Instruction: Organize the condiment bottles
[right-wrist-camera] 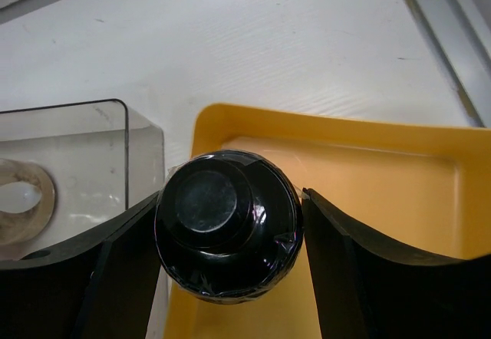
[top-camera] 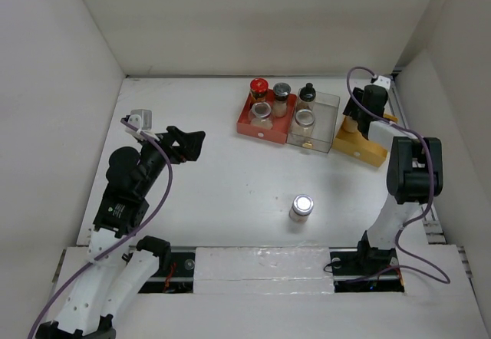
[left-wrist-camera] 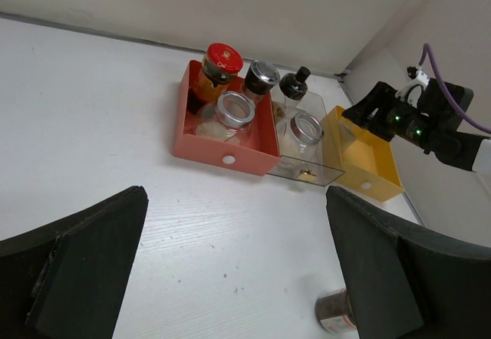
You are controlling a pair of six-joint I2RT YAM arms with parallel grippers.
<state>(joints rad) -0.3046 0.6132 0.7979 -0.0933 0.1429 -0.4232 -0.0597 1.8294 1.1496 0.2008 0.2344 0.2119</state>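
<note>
My right gripper [top-camera: 354, 118] is shut on a pale bottle with a black cap [right-wrist-camera: 222, 224], holding it upright at the left end of the yellow tray [right-wrist-camera: 368, 170]. The red tray [top-camera: 249, 128] holds a dark bottle with a red cap [top-camera: 258, 87] and two silver-lidded jars [top-camera: 262, 110]. The clear tray [top-camera: 328, 103] holds a black-capped bottle [top-camera: 308, 92] and a silver-lidded jar [top-camera: 305, 118]. One silver-lidded jar [top-camera: 301, 207] stands alone on the table. My left gripper [top-camera: 196, 143] is open and empty, well left of the trays.
The three trays sit side by side at the back right, near the right wall. White walls close in the table on three sides. The lone jar also shows at the bottom of the left wrist view [left-wrist-camera: 335, 314], beside the right finger.
</note>
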